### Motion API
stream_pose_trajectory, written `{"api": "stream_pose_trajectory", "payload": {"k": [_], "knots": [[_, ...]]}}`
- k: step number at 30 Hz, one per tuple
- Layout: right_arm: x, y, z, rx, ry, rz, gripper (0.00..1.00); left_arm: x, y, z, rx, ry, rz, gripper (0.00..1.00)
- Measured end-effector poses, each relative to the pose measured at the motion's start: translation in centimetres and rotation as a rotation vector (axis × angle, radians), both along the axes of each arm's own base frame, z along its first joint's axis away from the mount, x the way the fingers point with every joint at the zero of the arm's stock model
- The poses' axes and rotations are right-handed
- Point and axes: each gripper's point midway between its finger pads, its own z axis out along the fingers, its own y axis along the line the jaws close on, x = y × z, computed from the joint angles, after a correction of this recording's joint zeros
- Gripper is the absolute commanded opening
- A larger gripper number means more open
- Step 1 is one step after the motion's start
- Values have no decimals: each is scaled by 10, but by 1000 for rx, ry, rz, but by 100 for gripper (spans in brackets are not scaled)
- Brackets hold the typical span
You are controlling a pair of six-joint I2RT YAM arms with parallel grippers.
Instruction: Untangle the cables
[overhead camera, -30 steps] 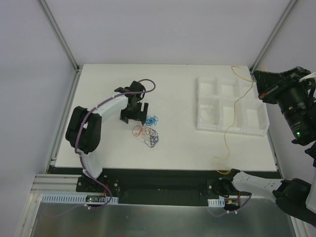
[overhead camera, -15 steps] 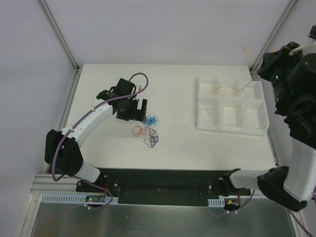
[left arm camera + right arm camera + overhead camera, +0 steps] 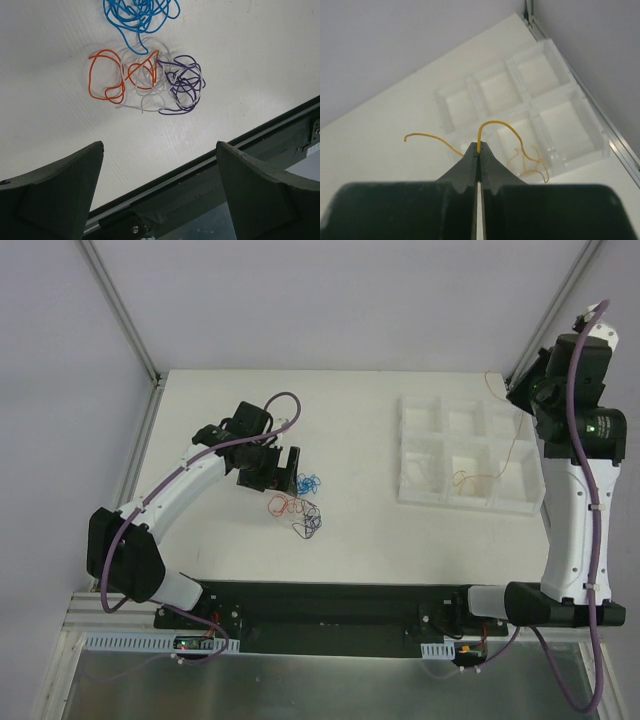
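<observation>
Top view: a second ago the yellow cable (image 3: 468, 480) trailed from the white tray (image 3: 402, 450) down to the near edge of the counter (image 3: 380, 530); your right claw (image 3: 520, 398) now holds it high over the tray, and its free end has gathered in the middle compartment of the near row. Your left claw (image 3: 277, 470) has spread wide and hovers just beside the remaining cables (image 3: 298, 510), which lie where they lay.

Left wrist view: its fingers (image 3: 50, 195) stand far apart with nothing between them; the blue cable (image 3: 140, 15) lies at the top, with a loop reaching down over the pale cable; the orange cable (image 3: 106, 77), pale cable (image 3: 147, 100) and purple cable (image 3: 182, 85) overlap below it.

Right wrist view: the jaws are pressed together on the yellow cable (image 3: 495, 124); one end arcs free to the side, and the other drops in loops into the tray (image 3: 510, 65).

One cable looks freed and all but sorted; you likely need only let it go there; the left claw seems poised to start on the rest.
</observation>
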Motion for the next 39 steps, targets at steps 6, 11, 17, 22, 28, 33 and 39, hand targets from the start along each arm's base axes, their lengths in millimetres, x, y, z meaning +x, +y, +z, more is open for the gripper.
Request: {"api": "stream_pose_trajectory", "payload": {"k": [6, 11, 17, 22, 28, 33, 39], "knots": [[2, -10, -90, 24, 213, -15, 0, -1, 0, 3, -5, -8, -13, 93], [17, -16, -132, 56, 317, -15, 0, -3, 1, 2, -2, -3, -16, 93], [44, -27, -155, 68, 383, -10, 0, -5, -1, 4, -14, 6, -22, 92], [57, -19, -173, 108, 397, 41, 0, -5, -1, 5, -15, 3, -22, 93], [54, 25, -263, 357, 524, 164, 0, -4, 0, 9, -13, -13, -15, 93], [63, 53, -286, 587, 541, 250, 0, -7, 1, 12, -17, -9, -4, 93], [102, 62, -214, 628, 328, 350, 0, -8, 1, 14, -24, -4, 9, 93]]}}
